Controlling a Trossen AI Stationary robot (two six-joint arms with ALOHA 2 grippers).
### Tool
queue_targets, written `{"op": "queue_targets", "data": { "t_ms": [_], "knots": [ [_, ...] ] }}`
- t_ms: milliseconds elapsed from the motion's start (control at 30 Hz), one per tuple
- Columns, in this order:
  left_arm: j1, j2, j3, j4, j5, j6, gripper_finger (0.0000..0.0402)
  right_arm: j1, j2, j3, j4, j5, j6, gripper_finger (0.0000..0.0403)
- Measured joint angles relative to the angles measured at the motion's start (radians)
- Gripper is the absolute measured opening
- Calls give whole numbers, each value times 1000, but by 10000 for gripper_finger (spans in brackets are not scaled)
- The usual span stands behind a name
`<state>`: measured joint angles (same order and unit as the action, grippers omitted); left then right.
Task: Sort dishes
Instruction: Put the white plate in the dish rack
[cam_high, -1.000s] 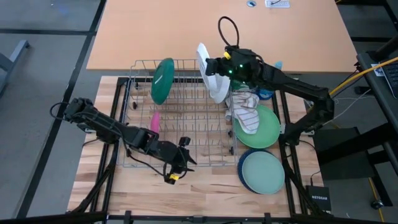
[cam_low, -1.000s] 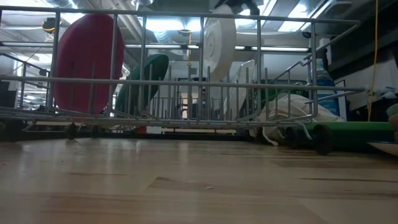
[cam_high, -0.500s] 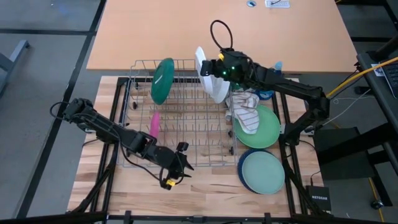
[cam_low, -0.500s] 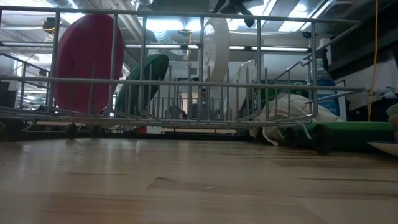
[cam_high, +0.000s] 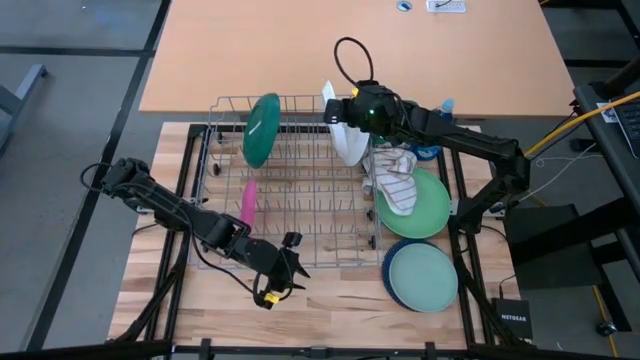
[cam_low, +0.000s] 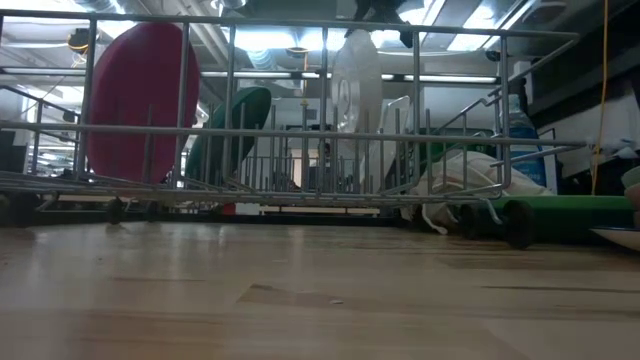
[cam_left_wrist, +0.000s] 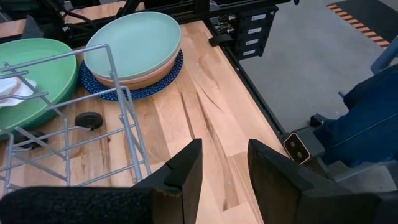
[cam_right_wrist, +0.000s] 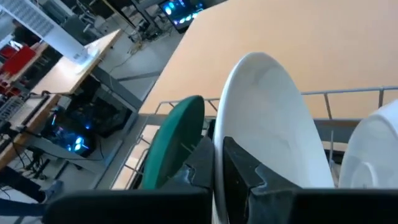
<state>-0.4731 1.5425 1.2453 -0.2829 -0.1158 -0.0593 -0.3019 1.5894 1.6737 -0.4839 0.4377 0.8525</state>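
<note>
Since a second ago, the right tool (cam_high: 338, 112) has lowered its white plate (cam_high: 345, 135) a little toward the wire rack (cam_high: 290, 180) and turned it more edge-on; the left tool (cam_high: 285, 275) has drifted slightly away from the rack's near edge.

Seen from above, a wire dish rack sits on a pale wooden worktop (cam_high: 330, 310). The right tool is clenched on the rim of the white plate, holding it upright over the rack's far right part. Its wrist camera shows the two dark fingers (cam_right_wrist: 239, 168) pinching the plate's edge, with a second white plate (cam_right_wrist: 373, 149) standing just beside it.

A dark green plate (cam_high: 261, 128) stands on edge at the far side of the rack, and a pink plate (cam_high: 248, 195) stands on edge nearer the left side. From table height, the pink plate (cam_low: 140, 100), the dark green plate (cam_low: 230, 135) and the held white plate (cam_low: 357, 85) all appear upright behind the rack's bars.

To the right of the rack lies a light green plate (cam_high: 425, 210) with a beige-and-white cloth (cam_high: 398, 180) draped partly over it. Nearer the front, a pale teal plate (cam_high: 422, 275) tops a small stack; the left wrist camera shows a brown plate (cam_left_wrist: 146, 73) and a navy plate (cam_left_wrist: 146, 87) beneath it.

The left tool hovers over bare worktop just beyond the rack's near edge, its fingers (cam_left_wrist: 183, 180) parted and gripping nothing.
</note>
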Motion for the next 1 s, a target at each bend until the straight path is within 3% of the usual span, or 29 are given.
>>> {"op": "queue_targets", "data": {
  "t_ms": [1000],
  "knots": [
    [-6, 0, 0, 0, 0, 3, 117, 2, 36, 0, 22, -2, 112, 13]
  ]
}}
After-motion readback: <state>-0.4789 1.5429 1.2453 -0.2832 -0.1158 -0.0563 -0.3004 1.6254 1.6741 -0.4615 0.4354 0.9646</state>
